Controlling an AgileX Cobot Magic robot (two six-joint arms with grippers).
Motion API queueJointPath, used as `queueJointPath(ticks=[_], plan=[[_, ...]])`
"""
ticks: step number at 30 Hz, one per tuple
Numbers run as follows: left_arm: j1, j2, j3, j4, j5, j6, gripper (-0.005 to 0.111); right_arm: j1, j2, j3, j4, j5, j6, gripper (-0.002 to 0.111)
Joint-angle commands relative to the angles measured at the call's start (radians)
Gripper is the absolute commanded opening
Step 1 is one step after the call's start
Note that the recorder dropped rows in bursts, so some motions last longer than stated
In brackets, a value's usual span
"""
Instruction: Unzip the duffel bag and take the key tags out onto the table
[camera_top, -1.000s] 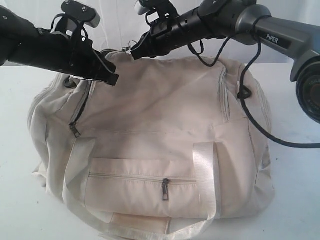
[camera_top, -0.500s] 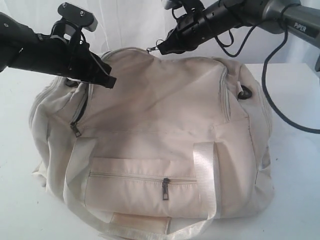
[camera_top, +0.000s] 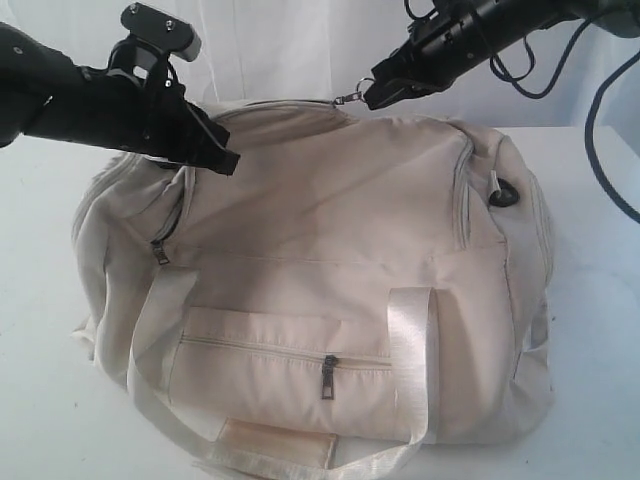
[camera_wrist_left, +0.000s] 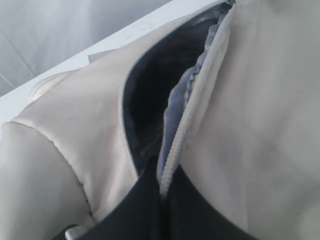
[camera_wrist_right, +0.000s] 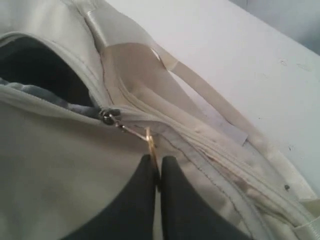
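From the exterior view I see the duffel bag (camera_top: 330, 260) sitting on the white worktop (camera_top: 40, 400) with both arms at its top edge, but the zip line is hidden behind the crest. The wrist views fill that in. The left wrist view shows the left tool (camera_wrist_left: 162, 197) clenched on the bag's zip edge, beside a dark open gap with grey lining (camera_wrist_left: 175, 107) showing. The right wrist view shows the right tool (camera_wrist_right: 156, 162) clenched on the metal ring pull (camera_wrist_right: 150, 140), which links to the slider (camera_wrist_right: 109, 116); beyond the slider the zip stands open.

Against a second ago, the right tool has travelled along the bag's top toward the right of the exterior view, ring in its grip, and the bag has shifted a little that way. The left tool has barely moved.

The bag lies below both tools, its front pocket (camera_top: 280, 365) facing the camera. The left tool is at its left shoulder and the right tool at its top, right of centre.
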Motion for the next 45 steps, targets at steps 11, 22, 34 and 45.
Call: queueJointPath(ticks=[11, 22, 34, 45], plan=[[0.012, -0.014, -0.188, 0.004, 0.277, 0.053, 0.07, 0.022, -0.001, 0.002, -0.029, -0.091, -0.035, 0.0], [0.01, 0.192, -0.443, 0.004, 0.294, 0.058, 0.07, 0.032, -0.001, 0.002, -0.001, -0.042, -0.035, 0.0], [-0.025, 0.362, -0.542, 0.008, 0.299, 0.105, 0.05, 0.032, 0.001, 0.002, 0.019, -0.022, -0.039, 0.0], [-0.025, 0.37, -0.54, 0.062, 0.222, 0.016, 0.0, 0.032, 0.001, 0.002, -0.046, -0.025, -0.024, 0.0]])
